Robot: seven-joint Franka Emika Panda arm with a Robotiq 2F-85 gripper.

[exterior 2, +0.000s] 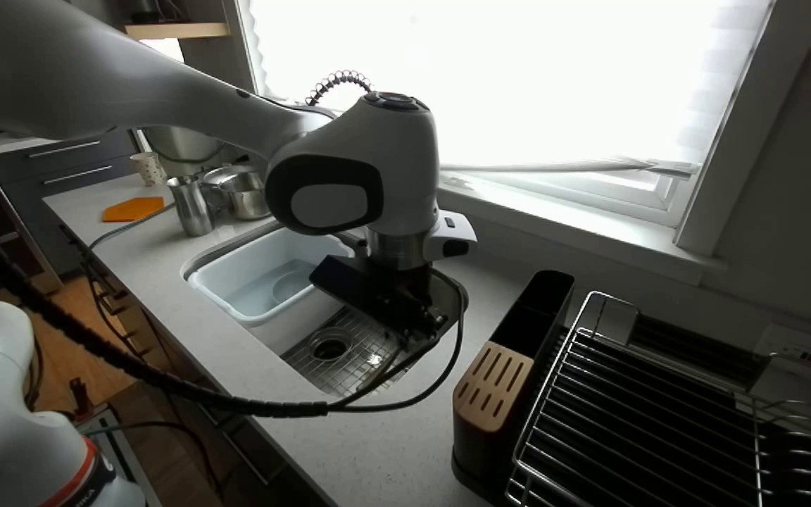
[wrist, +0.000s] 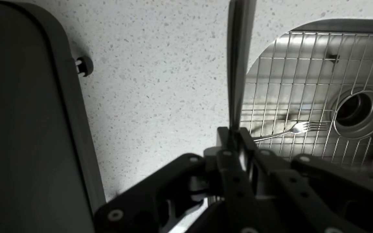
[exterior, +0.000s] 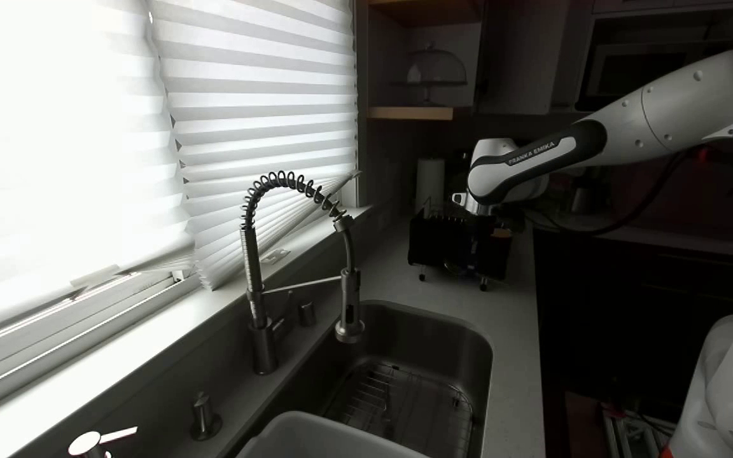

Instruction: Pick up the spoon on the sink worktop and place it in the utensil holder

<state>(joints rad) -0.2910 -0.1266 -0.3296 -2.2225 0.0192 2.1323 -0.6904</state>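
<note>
My gripper [wrist: 234, 133] is shut on the spoon [wrist: 240, 58], a slim dark metal utensil that points away from the fingertips in the wrist view. Its far end runs out of that view. The gripper hangs over the edge between the sink worktop [wrist: 157, 81] and the basin. In an exterior view the gripper [exterior 2: 416, 331] is to the left of the utensil holder [exterior 2: 472, 451], a black box with a slotted wooden part and an open black compartment. In an exterior view the gripper [exterior: 472, 254] is dark against the rack and the spoon cannot be made out.
A wire dish rack [exterior 2: 631, 401] stands beside the holder. A fork [wrist: 299, 127] lies on the sink grid [wrist: 280, 77]. A pale wash tub [exterior 2: 265, 310] sits in the sink. A tall spring tap [exterior: 349, 305] stands behind the sink. A cable [exterior 2: 405, 403] loops under the wrist.
</note>
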